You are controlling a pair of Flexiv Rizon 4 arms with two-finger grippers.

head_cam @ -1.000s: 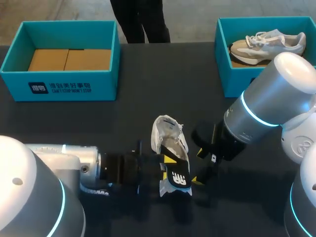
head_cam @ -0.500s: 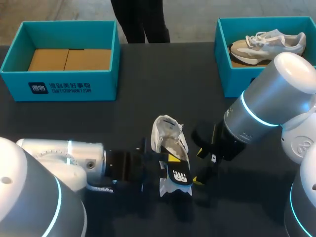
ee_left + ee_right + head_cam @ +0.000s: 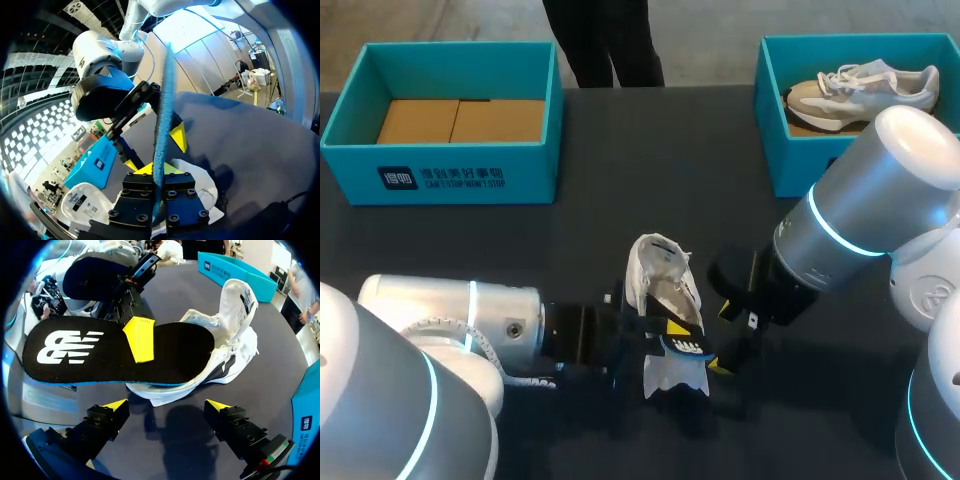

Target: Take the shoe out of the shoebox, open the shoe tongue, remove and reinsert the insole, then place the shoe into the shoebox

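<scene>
A white shoe [image 3: 658,275] lies on the dark table, its tongue pulled up [image 3: 239,300]. A black insole [image 3: 686,347] with a white logo sticks out over the shoe's heel. Its front end reaches the shoe's opening [image 3: 197,347]. My left gripper [image 3: 660,335] comes in from the left and is shut on the insole's middle. One yellow fingertip [image 3: 140,339] rests on top. In the left wrist view the insole [image 3: 162,115] stands edge-on between the fingers. My right gripper [image 3: 166,405] stands open just right of the shoe [image 3: 722,338], holding nothing.
A teal shoebox [image 3: 535,170] with a cardboard insert stands at the back left. Another teal shoebox [image 3: 768,130] at the back right holds a beige and white shoe [image 3: 865,88]. My right arm's big elbow [image 3: 880,200] hangs over the right side.
My left gripper has pushed a little to the right and closed on the insole. The insole's logo end has risen and tilted. The right arm has kept still.
</scene>
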